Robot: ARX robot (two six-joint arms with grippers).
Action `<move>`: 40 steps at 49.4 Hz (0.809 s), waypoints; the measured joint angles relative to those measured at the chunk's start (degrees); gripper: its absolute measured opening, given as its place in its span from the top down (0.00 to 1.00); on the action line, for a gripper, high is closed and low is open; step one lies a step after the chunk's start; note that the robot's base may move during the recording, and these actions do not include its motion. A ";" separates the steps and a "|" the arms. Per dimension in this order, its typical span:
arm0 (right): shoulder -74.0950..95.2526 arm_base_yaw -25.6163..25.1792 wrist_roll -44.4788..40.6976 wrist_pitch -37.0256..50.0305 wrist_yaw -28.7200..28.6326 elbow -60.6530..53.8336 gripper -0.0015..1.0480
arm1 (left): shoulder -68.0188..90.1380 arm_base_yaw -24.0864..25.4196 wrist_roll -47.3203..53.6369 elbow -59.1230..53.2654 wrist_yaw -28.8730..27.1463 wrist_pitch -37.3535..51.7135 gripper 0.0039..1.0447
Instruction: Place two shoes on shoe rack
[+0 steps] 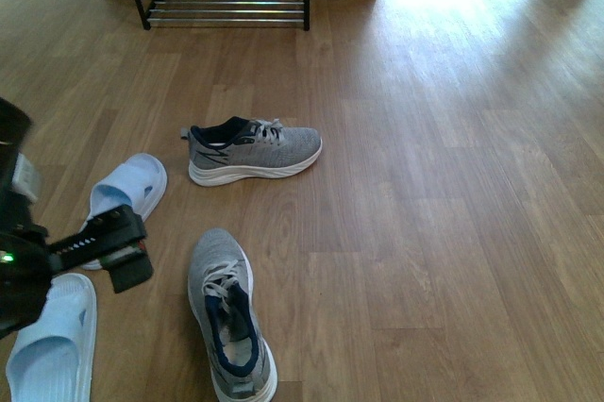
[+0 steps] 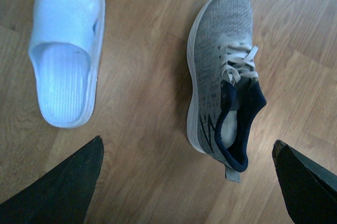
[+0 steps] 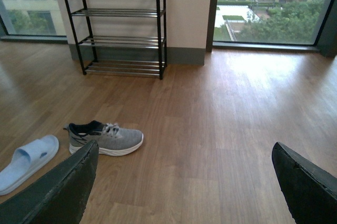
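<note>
The left gripper point(image 2: 187, 142) hangs over the floor, left of the side-on sneaker point(image 1: 255, 149) and closer to the robot. Its fingers point(image 2: 63, 192) are spread wide, with nothing held and nothing touched. Its wrist view looks down on one slipper and one sneaker, which lie apart on bare boards.

There are two pale blue slippers, both left of the side-on sneaker. The farther slipper point(image 1: 127, 190) is just left of that sneaker's heel, and the nearer slipper point(image 1: 52, 345) is well in front of it by the robot's body.

There are two grey sneakers, both on the wooden floor point(image 1: 453, 232). The near sneaker point(image 1: 229, 312) stands in front of the side-on sneaker, with a strip of floor between them, its toe pointing away from the robot and its heel at the frame's lower edge. The side-on sneaker stands upright with its toe to the right.

There is one shoe rack point(image 1: 226, 4), well behind the side-on sneaker against the wall. The right wrist view shows four barred tiers. Bare floor lies between rack and sneaker.

Right of the side-on sneaker the floor is open across to the window point(image 3: 268, 8).

The right gripper point(image 3: 184, 144) shows only in its own view. Its fingers point(image 3: 58, 192) are set wide apart and hold nothing, and the side-on sneaker is beyond them.
</note>
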 joint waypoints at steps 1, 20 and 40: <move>0.00 0.00 0.00 0.00 0.00 0.00 0.09 | 0.87 -0.11 0.15 0.55 -0.02 -0.24 0.09; 0.00 0.00 0.00 0.00 0.00 0.00 0.09 | 23.96 -2.45 4.96 18.16 -0.24 -6.32 0.09; 0.00 0.00 0.00 0.00 0.00 0.00 0.09 | 36.63 -4.72 5.73 29.83 1.77 -9.46 0.09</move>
